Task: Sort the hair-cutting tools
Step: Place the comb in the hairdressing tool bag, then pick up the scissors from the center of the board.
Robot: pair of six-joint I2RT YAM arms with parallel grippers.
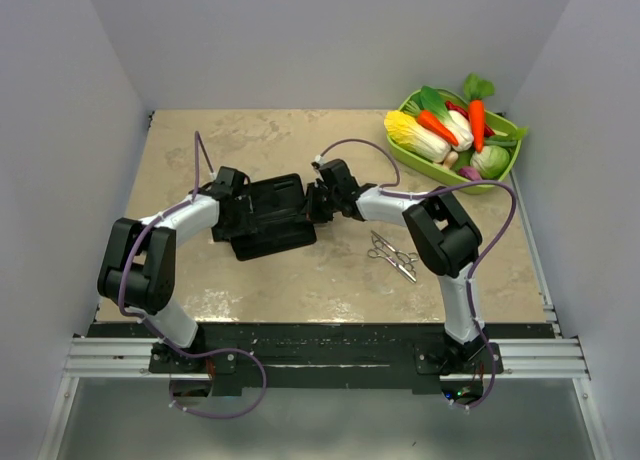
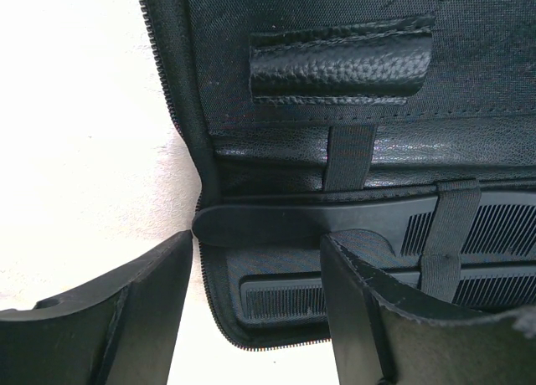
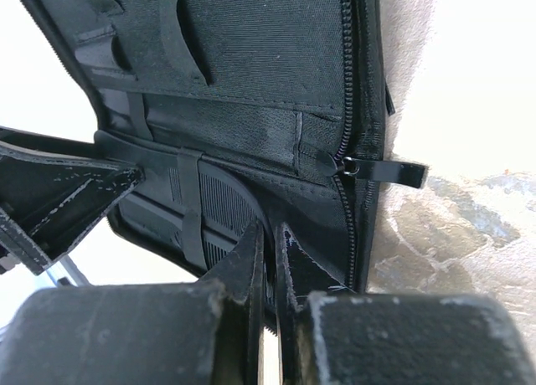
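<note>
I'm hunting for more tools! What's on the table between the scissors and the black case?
Nothing. In the top view, the table is bare between the scissors and the black case.

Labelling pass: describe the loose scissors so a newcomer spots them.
From the green vegetable tray at far right, come toward the near edge. The scissors lie on the table between the open black case and the right arm, the only silver, ring-handled things there.
</note>
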